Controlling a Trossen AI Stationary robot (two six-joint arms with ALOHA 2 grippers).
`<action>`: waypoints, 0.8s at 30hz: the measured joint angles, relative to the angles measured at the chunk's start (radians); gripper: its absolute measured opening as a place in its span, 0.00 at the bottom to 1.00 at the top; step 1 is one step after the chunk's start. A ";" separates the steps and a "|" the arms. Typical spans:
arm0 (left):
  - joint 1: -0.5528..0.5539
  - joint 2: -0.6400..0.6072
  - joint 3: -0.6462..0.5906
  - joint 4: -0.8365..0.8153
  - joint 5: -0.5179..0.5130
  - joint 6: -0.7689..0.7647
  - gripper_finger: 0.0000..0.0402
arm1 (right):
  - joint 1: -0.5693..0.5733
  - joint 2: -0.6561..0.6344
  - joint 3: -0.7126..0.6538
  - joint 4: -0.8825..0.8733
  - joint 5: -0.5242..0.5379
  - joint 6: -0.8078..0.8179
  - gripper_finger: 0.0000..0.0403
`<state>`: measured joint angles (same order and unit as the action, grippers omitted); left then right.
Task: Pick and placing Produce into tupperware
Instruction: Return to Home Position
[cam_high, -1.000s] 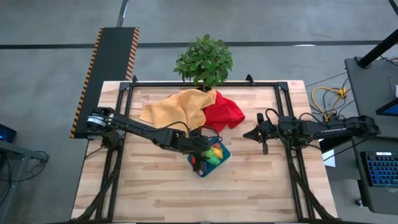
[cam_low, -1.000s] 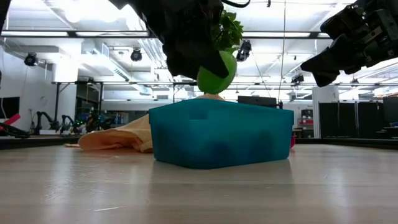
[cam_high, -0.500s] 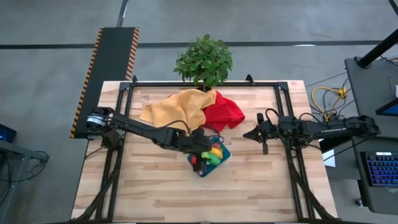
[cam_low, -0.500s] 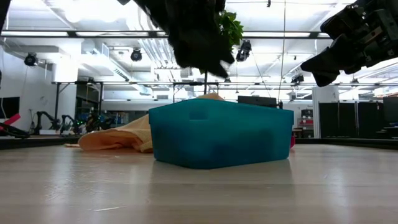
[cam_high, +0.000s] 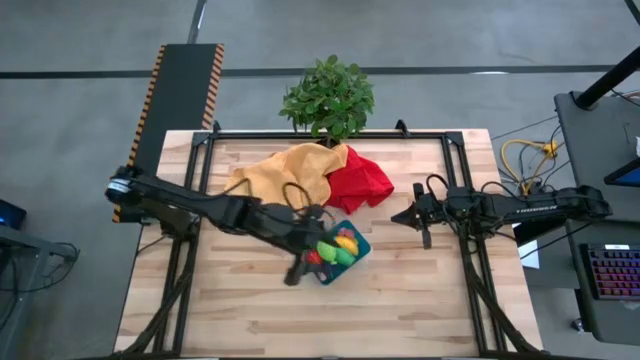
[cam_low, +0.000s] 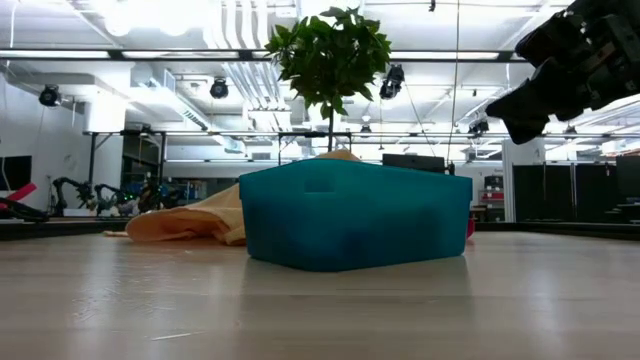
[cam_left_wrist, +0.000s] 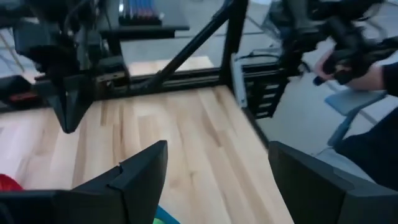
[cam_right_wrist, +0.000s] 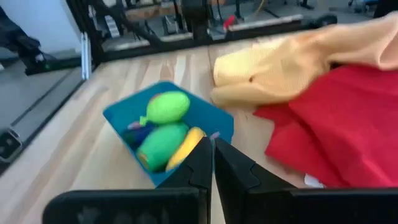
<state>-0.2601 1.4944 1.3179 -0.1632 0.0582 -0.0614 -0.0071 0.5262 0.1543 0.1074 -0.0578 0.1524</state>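
Left pincer (cam_high: 295, 270), fingers spread and empty, hangs high above the teal tupperware (cam_high: 363, 245), over the corner on its own arm's side. The produce (cam_high: 338, 250) lies heaped inside, and no piece shows outside it. Right pincer (cam_high: 420, 226), pressed together, waits well apart beyond the bin. The left arm's path home over the wooden worktop (cam_high: 250, 310) looks unobstructed. The yellow cloth (cam_high: 280, 172), red cloth (cam_high: 362, 182) and potted plant (cam_high: 328, 95) lie behind.

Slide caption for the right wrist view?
Shut right pincer faces teal rectangular plastic tub holding green toy produce and a yellow toy banana.
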 joint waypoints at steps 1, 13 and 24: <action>-0.009 -0.025 -0.009 -0.004 -0.001 0.003 0.66 | 0.002 -0.001 0.000 0.013 -0.001 0.002 0.02; -0.116 -0.241 -0.179 0.007 -0.249 0.067 0.66 | 0.158 -0.270 0.017 -0.082 -0.012 -0.158 0.02; -0.114 -0.301 -0.335 0.103 -0.308 0.041 0.66 | 0.175 -0.528 -0.002 -0.254 0.053 -0.217 0.02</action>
<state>-0.3744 1.1931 0.9828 -0.0599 -0.2497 -0.0203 0.1680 -0.0013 0.1524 -0.1467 -0.0052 -0.0649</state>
